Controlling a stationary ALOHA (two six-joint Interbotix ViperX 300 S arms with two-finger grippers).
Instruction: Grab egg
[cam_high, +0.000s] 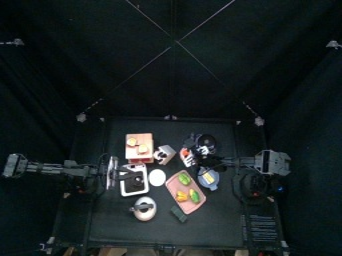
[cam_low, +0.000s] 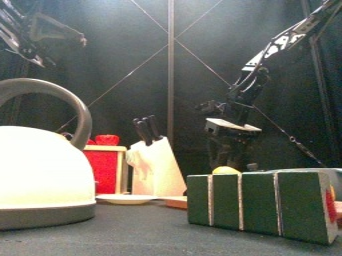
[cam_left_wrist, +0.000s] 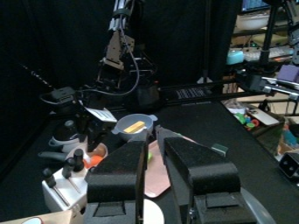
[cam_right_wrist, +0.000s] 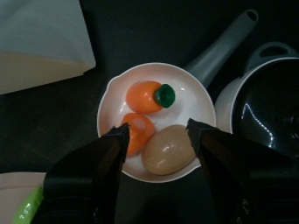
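Egg, pale beige and smooth (cam_right_wrist: 169, 147), lies in the white long-handled bowl (cam_right_wrist: 201, 96); my right claw (cam_right_wrist: 158, 144), pointing straight down, hangs spread astride it, not yet clenched.

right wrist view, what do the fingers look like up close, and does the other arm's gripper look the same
The right gripper has two broad, flat fingers of matte black, widening toward the wrist, with no markings visible. The left gripper looks the same: two blocky black fingers with slightly glossy edges. In the front view, the right arm is a thin black linkage with pale markings and cables.
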